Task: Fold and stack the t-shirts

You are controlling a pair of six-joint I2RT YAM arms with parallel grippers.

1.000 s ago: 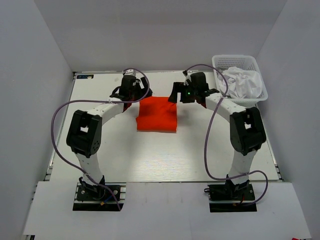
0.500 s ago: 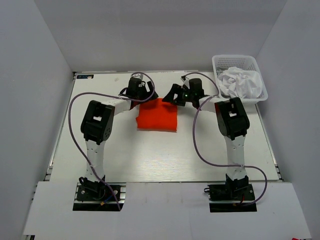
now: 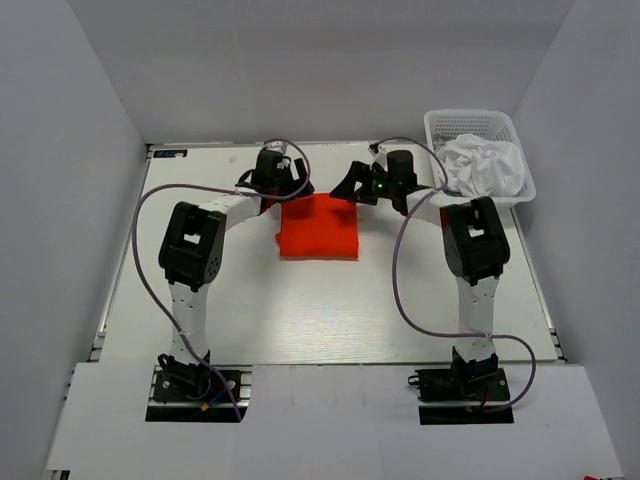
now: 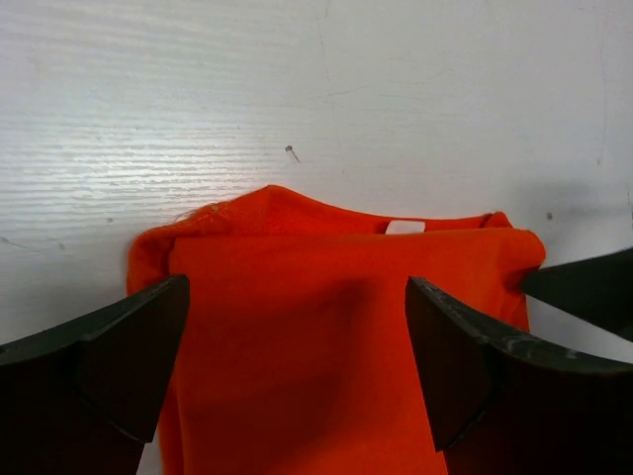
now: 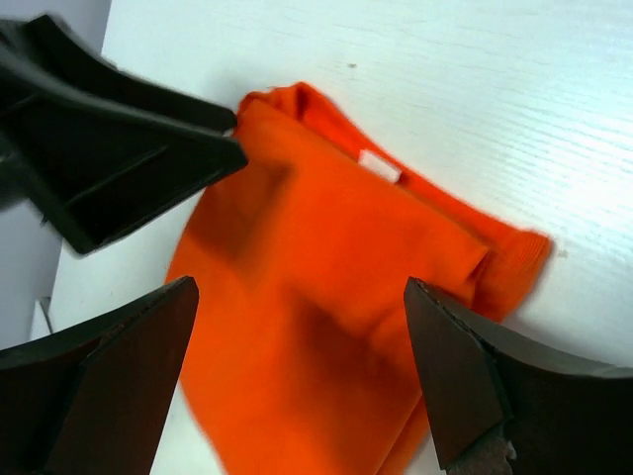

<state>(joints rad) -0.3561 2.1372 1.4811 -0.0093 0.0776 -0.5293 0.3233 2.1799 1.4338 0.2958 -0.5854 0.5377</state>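
The orange-red t-shirt [image 3: 318, 228] lies folded into a small rectangle on the white table, and shows in the left wrist view [image 4: 326, 336] and the right wrist view [image 5: 326, 327]. My left gripper [image 3: 290, 192] is open and empty over its far left corner. My right gripper [image 3: 350, 190] is open and empty over its far right corner. In the wrist views, the left gripper [image 4: 297, 366] and the right gripper [image 5: 302, 366] each straddle the cloth without gripping it. The white t-shirt [image 3: 485, 165] lies crumpled in the basket.
A white plastic lattice basket [image 3: 455, 122] stands at the far right of the table. Grey walls enclose the table on three sides. Purple cables loop from both arms.
Both arms have drawn in from the sides toward the shirt's far edge. The orange-red shirt has shifted slightly right.
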